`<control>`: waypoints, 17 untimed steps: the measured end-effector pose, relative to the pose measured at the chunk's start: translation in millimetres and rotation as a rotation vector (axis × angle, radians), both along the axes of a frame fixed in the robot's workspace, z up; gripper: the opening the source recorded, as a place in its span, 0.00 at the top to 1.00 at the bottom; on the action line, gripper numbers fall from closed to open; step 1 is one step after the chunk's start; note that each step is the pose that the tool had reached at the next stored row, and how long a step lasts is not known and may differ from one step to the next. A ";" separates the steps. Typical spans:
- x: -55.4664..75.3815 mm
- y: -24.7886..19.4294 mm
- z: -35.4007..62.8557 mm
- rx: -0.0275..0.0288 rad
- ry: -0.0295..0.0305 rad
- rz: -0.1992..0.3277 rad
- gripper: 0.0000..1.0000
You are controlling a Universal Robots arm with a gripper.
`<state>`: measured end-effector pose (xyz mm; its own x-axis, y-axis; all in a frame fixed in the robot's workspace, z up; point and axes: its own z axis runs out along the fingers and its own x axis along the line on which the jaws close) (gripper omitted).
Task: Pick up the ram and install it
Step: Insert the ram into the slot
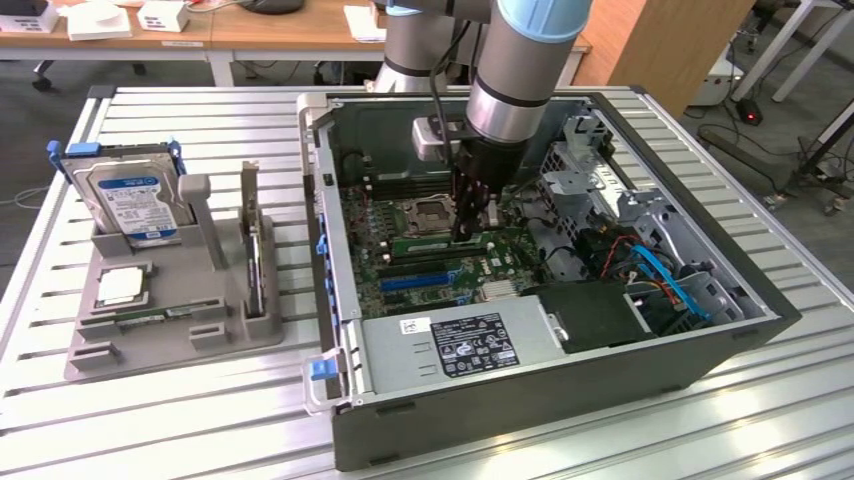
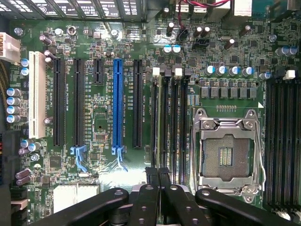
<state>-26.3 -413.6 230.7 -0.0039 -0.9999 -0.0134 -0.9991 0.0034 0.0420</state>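
The ram (image 2: 160, 117) stands edge-on in a black memory slot on the motherboard, beside the processor socket (image 2: 225, 153). In the exterior view the ram (image 1: 424, 243) is a low green strip just off the fingers. My gripper (image 2: 157, 175) is shut, its two black fingertips pressed together directly over the near end of the ram. I cannot tell whether they touch it. In the exterior view the arm reaches straight down into the open computer case (image 1: 334, 330), with the gripper (image 1: 466, 236) low over the board.
Case walls, the drive cage and blue cables (image 1: 661, 280) crowd the exterior view's right. The power supply (image 1: 461, 345) fills the case's near end. On the table at the exterior view's left, a grey fixture (image 1: 174, 330) holds a hard drive (image 1: 134, 195) and a processor chip (image 1: 120, 288).
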 end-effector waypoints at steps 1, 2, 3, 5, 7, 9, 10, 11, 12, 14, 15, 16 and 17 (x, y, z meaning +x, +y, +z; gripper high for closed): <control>0.0 0.0 0.4 0.0000 0.0000 0.000 0.89; 0.0 -0.1 0.9 -0.0001 0.0000 0.000 0.89; 0.0 0.0 1.1 0.0001 0.0000 0.000 0.89; 0.0 0.0 1.4 0.0003 -0.0001 0.000 0.89; 0.0 -0.1 2.4 -0.0003 0.0001 0.000 0.89; 0.0 -0.1 3.3 -0.0001 0.0001 0.000 0.89; 0.0 0.0 3.4 0.0001 0.0000 0.000 0.89; 0.0 0.0 3.4 0.0002 -0.0001 0.000 0.89; 0.0 0.0 3.4 0.0002 -0.0001 0.000 0.89; 0.0 -0.1 3.6 -0.0001 0.0001 0.001 0.89; 0.0 -0.1 3.6 -0.0001 0.0001 0.001 0.89; 0.0 -0.1 3.6 0.0000 0.0001 0.002 0.89; 0.0 -0.1 3.6 0.0000 0.0000 0.002 0.89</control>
